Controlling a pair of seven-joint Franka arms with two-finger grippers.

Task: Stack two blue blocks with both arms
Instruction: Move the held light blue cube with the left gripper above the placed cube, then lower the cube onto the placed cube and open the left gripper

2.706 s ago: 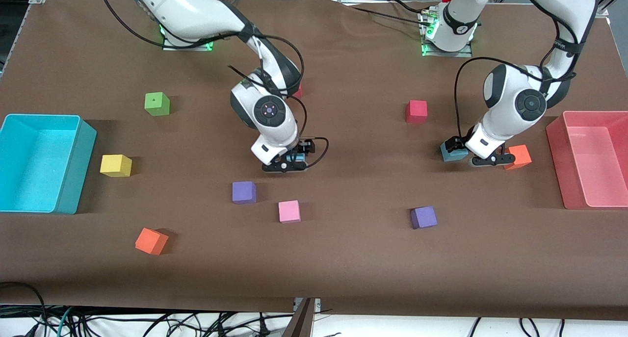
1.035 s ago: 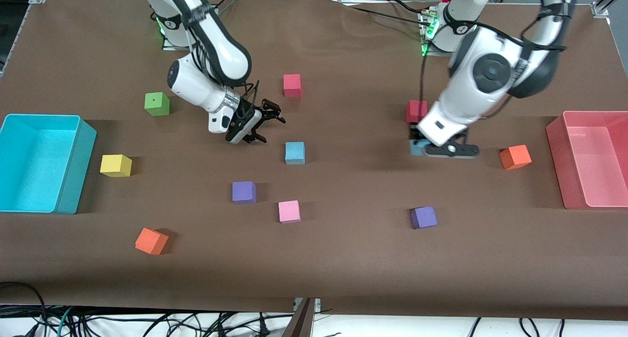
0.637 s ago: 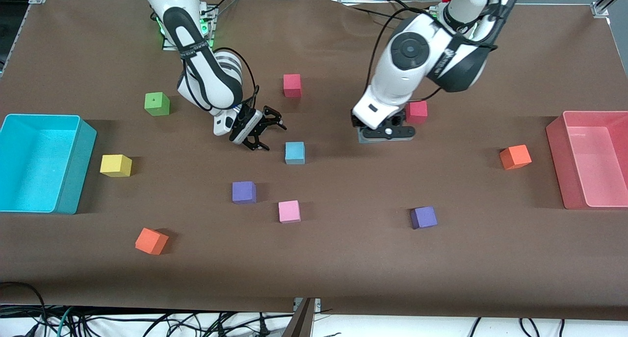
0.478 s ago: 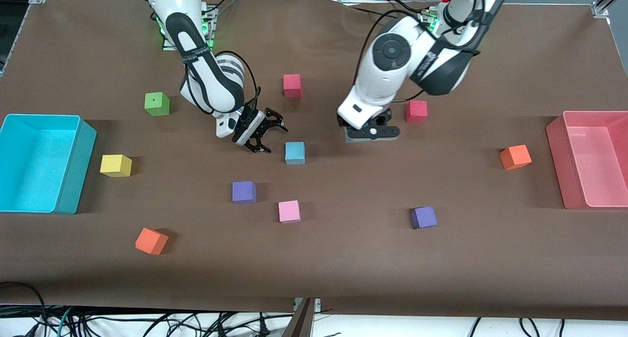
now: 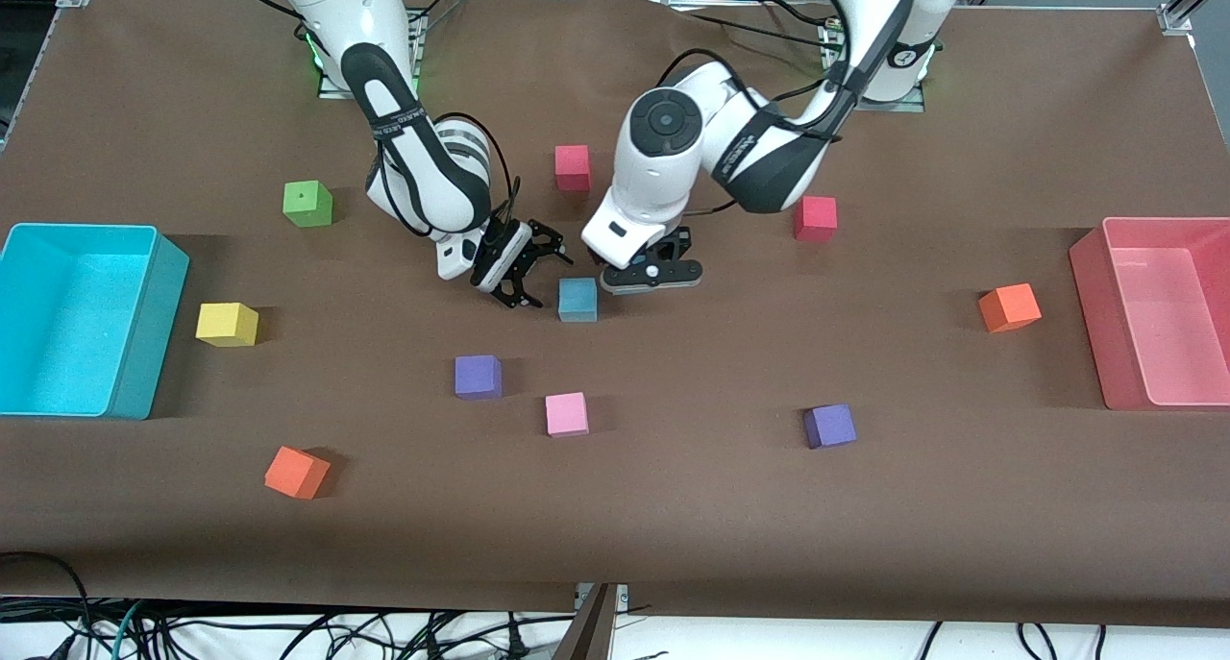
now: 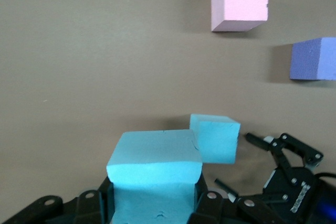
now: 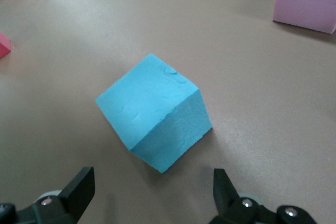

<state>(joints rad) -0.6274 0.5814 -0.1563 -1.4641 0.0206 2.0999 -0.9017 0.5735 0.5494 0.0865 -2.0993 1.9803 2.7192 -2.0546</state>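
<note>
left wrist view shows my left gripper [image 6: 155,205] with its fingers [image 6: 94,203] clamped on one blue block [image 6: 155,169], held up in the air so it can go on top of the other. the second blue block [image 5: 578,299] sits on the worktop [image 5: 673,506] just at 8 o'clock of that gripper in the front view. my right gripper [image 5: 519,274] hangs with fingers spread at 9 o'clock of the resting block, off it, i judge to leave room. the pink block [image 5: 566,414] and purple block [image 5: 478,376] lie nearer the front camera, well apart.
</note>
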